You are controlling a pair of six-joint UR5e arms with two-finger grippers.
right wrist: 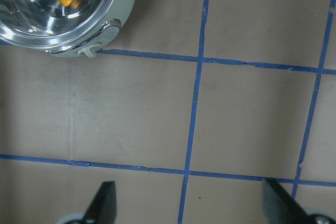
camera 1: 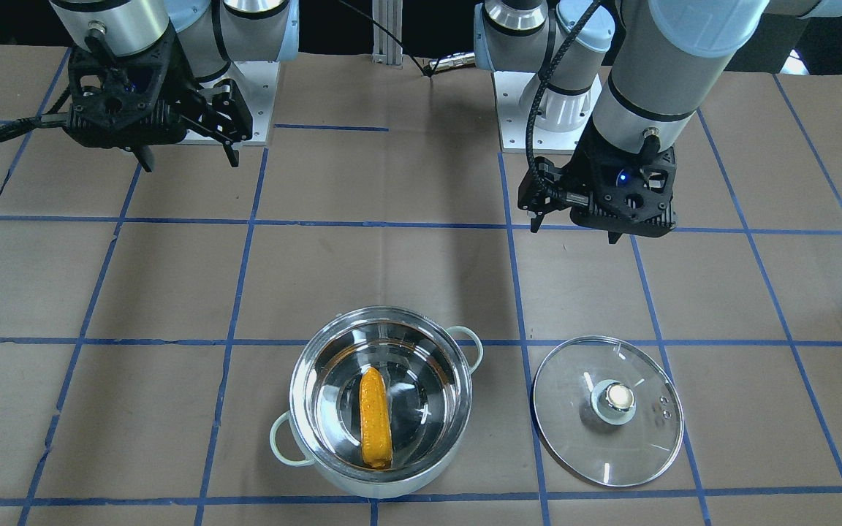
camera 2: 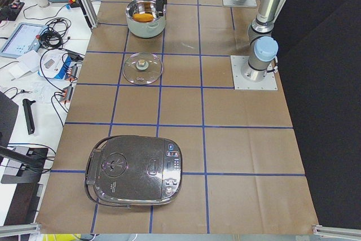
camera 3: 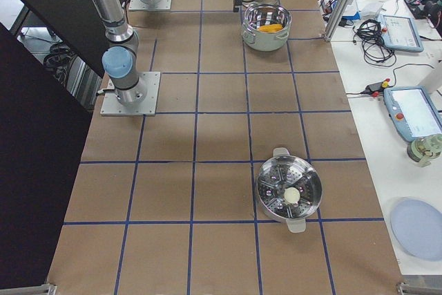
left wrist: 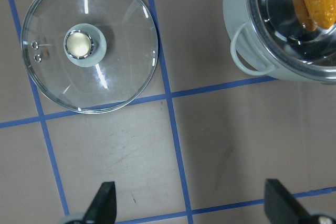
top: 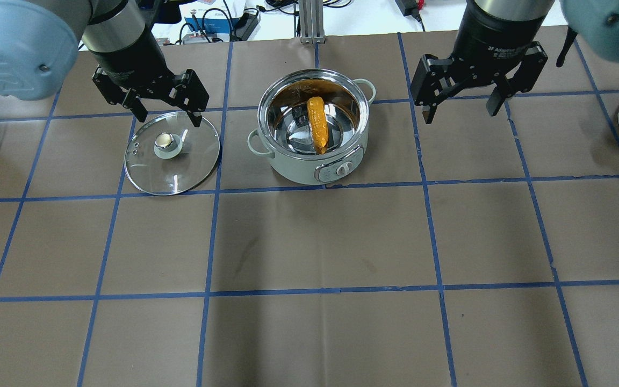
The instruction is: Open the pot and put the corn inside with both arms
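The steel pot (camera 1: 384,486) stands open on the table. The yellow-orange corn (camera 1: 376,427) lies inside it, and both show in the overhead view, pot (top: 293,166) and corn (top: 317,126). The glass lid (camera 1: 574,431) lies flat on the table beside the pot, and it also shows in the overhead view (top: 172,166). My left gripper (top: 168,117) is open and empty, raised above the lid's far edge. My right gripper (top: 459,113) is open and empty, raised to the other side of the pot. The left wrist view shows the lid (left wrist: 105,72) and the pot (left wrist: 247,61).
A rice cooker (camera 2: 135,170) sits at the table's left end. A steamer pot (camera 3: 289,191) sits toward the right end. Monitors, cables and a blue plate (camera 3: 418,229) lie on side benches. Blue tape lines grid the brown table cover.
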